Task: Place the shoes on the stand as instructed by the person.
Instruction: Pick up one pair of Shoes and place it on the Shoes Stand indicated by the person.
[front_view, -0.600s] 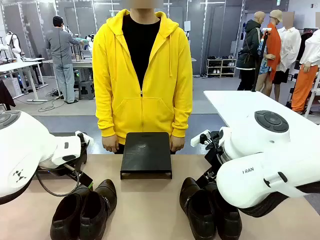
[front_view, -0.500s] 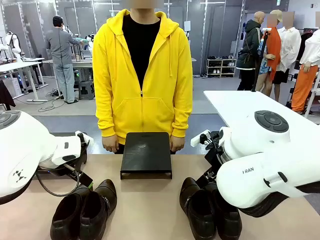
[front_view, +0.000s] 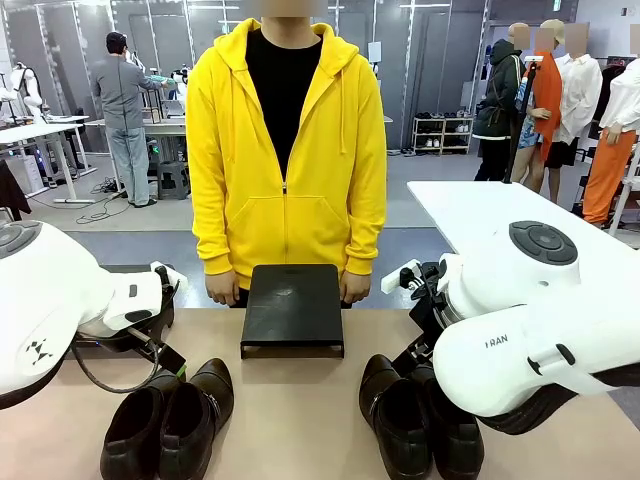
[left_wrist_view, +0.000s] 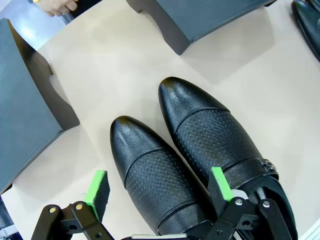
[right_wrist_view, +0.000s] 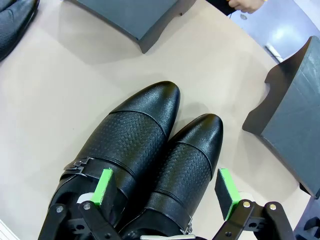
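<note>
Hovering above the left pair of shoes (front_view: 190, 420), the left gripper (left_wrist_view: 159, 186) has its green pads spread wide and empty. The right gripper (right_wrist_view: 165, 189) hangs likewise, jaws apart, above the right pair of shoes (front_view: 400, 425). From the black stand (front_view: 292, 305) at table centre, the pairs lie at 7 and 5 o'clock, each nearest its own arm.

In the left wrist view the toes point to 11 o'clock and the pads sit across that long axis. In the right wrist view the toes point to 1 o'clock, and the pads sit the same way.

In both views one pad is clear of the outer shoe, while the other is over its touching neighbour, so a straight drop would likely land on leather. The person (front_view: 285, 150), at 12 o'clock behind the stand, keeps both hands low with no pointing visible, so the choice of pair looks open.
</note>
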